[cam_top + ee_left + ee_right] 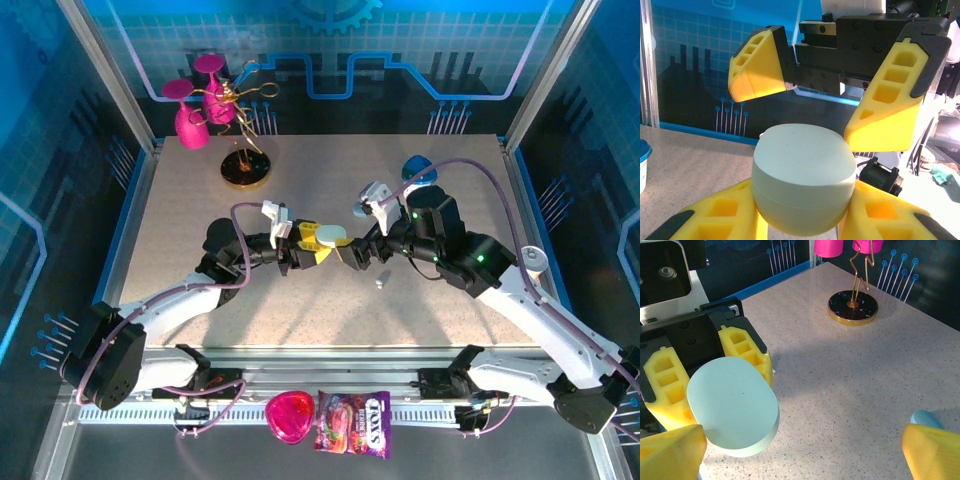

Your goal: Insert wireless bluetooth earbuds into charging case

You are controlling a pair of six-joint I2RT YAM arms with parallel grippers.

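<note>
From above, you see a speckled beige worktop [330,320] inside blue circuit-patterned walls [420,40], a sweet bag [352,424] lettered "FOX'S" on the front rail [240,408], and your left hand [318,240] clamped on the case [335,237] mid-worktop, the right hand [353,252] gaping just beside it. Your left wrist view has the closed case between yellow fingers [715,215], blue wall behind; your right wrist view shows it ahead of wide-spread fingers.
</note>
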